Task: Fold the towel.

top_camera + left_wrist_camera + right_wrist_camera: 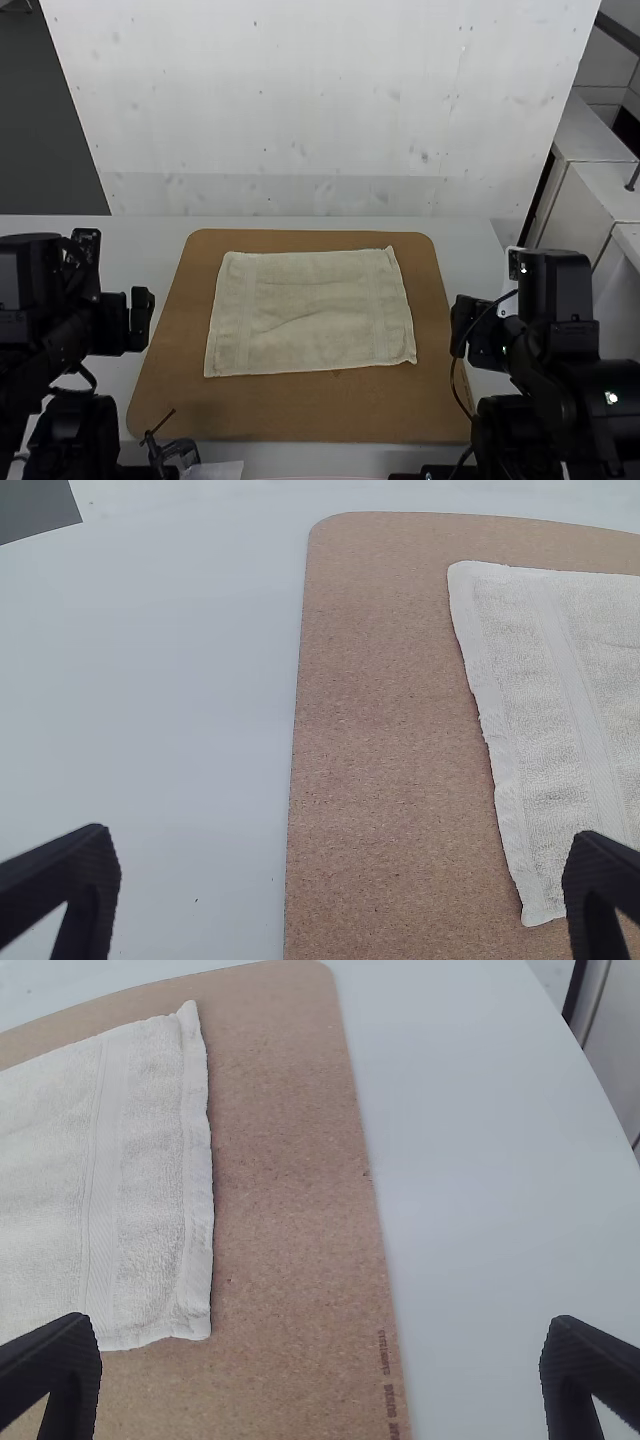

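towel point(310, 312) (high view, centre) should handle soft and light, best pinched at lower corners point(213, 369); left gripper point(342, 836) and right gripper point(319, 1322) spread, empty.

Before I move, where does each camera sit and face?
High view: above and behind, facing forward and down over the towel; left arm and right arm show.
Left wrist view: on that wrist, facing the towel's left end; left pincer shows.
Right wrist view: on that wrist, facing its right end; right pincer shows.
Wrist views share the board.
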